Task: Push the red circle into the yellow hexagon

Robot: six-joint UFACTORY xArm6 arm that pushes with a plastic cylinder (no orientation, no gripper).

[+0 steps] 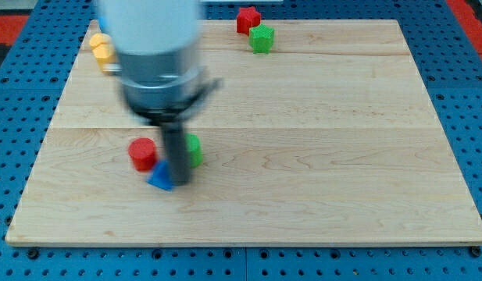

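Board: we work on a pale wooden board [319,117] made of joined planks, lying on a blue perforated base [14,94] that shows around all its edges.

Arm: our grey-and-white arm housing [155,55] comes in from the view's top left, blurred, and covers part of the board's top left corner.

My tip: our dark rod ends at my tip [180,184] in the lower left part of the board, just beside the blue block and below the nearby green one.

Pincer: we carry none, only the straight rod, so there is nothing to tell as released or clenched.

Red circle: the red cylinder-shaped block [143,154] stands just to the view's left of the rod, near it; whether they touch we cannot tell.

Blue block: a small blue block [160,179], its shape unclear, sits below the red circle and right against the rod's lower end.

Green block by the rod: a green block [194,150] shows at the rod's right side, partly hidden by it.

Yellow hexagon: the yellow block [101,48] lies at the board's top left corner, partly covered by the arm housing and well apart from the red circle; its shape is blurred.

Far pair: a red block [248,19] and a green block [262,38] sit close together at the view's top edge, far from the tip.
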